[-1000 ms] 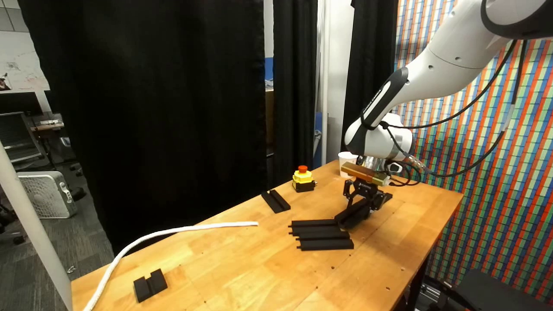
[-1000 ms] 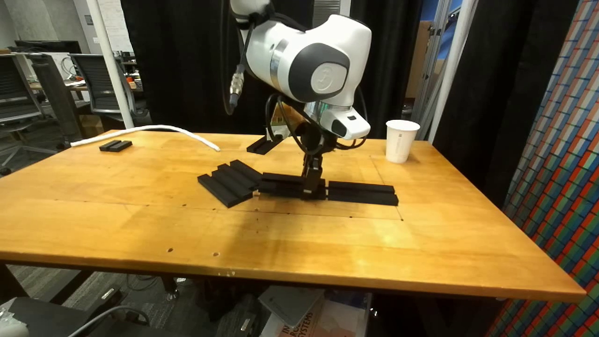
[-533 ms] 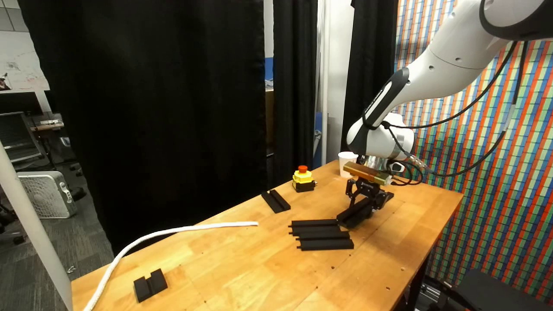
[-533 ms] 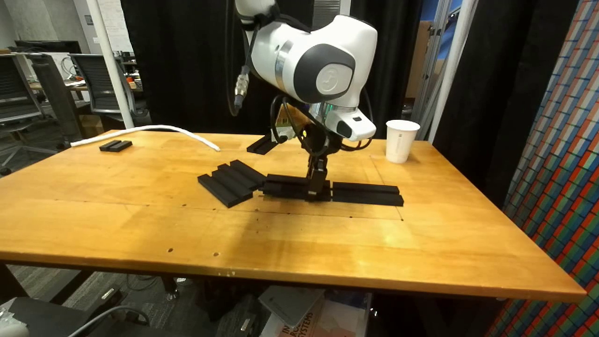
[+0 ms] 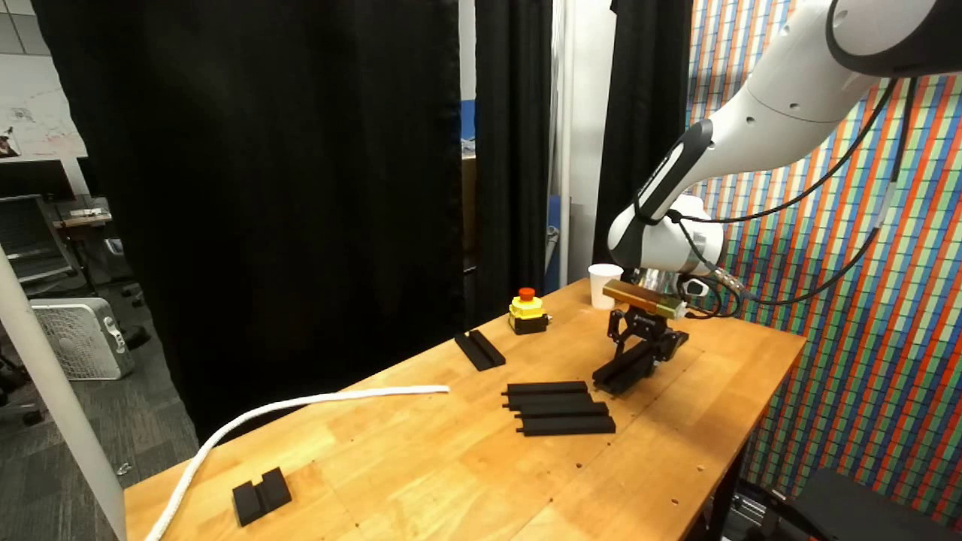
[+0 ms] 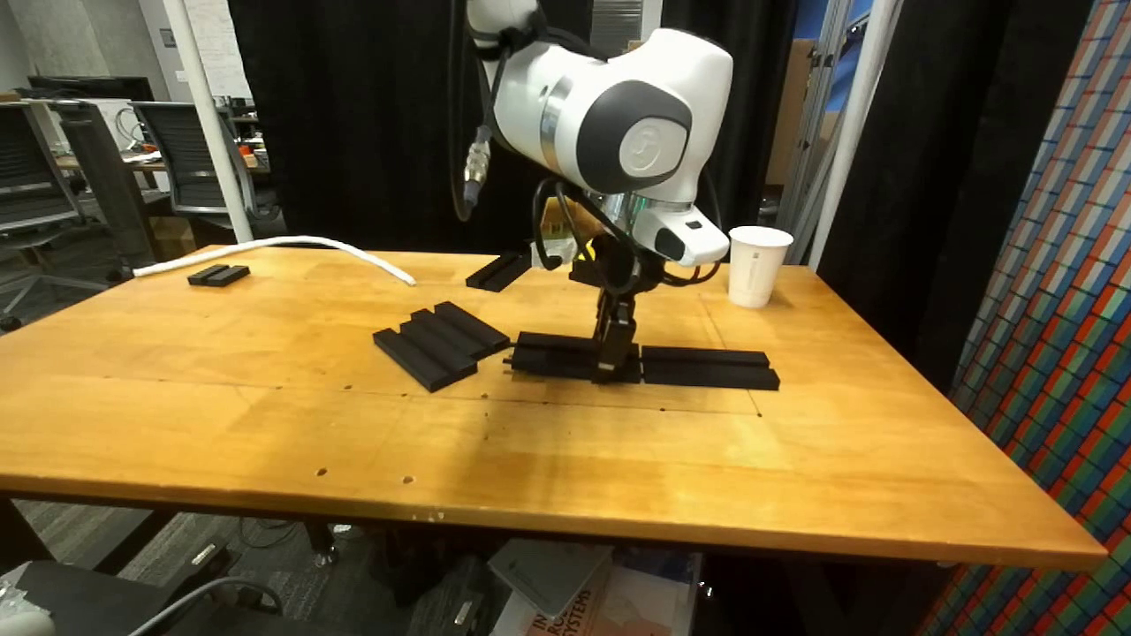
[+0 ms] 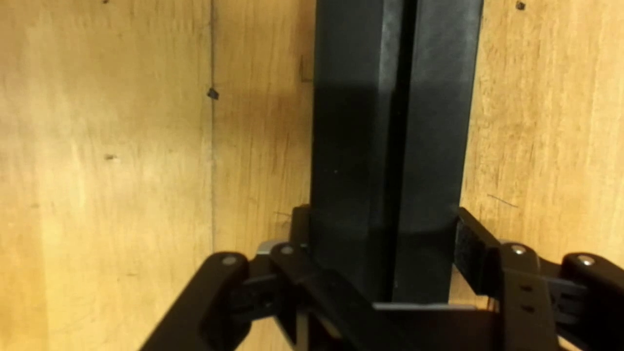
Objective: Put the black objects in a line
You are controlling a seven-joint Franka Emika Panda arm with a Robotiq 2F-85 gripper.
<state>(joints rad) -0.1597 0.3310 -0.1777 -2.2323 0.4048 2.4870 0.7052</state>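
My gripper (image 7: 385, 229) is shut across the width of a grooved black bar (image 7: 351, 146), with one finger against each long side. In an exterior view, this held bar (image 6: 557, 356) lies low at the tabletop, end to end with another black bar (image 6: 711, 367); only a thin seam shows between them. Left of the held bar sits a cluster of black bars (image 6: 428, 358) side by side, turned at an angle. A further black bar (image 5: 479, 350) lies alone near the table's back edge. The arm partly covers the far end of the row in an exterior view.
A short black grooved piece (image 5: 261, 496) and a white rope (image 5: 301, 400) lie toward the far end of the table. By the back edge stand a yellow emergency-stop box (image 5: 527, 312) with a red button and a white paper cup (image 6: 758, 265).
Gripper and held bar have slid away from the angled cluster, toward the cup's end of the table. The bar ahead has shifted the same way. A small gap now shows beside the cluster.
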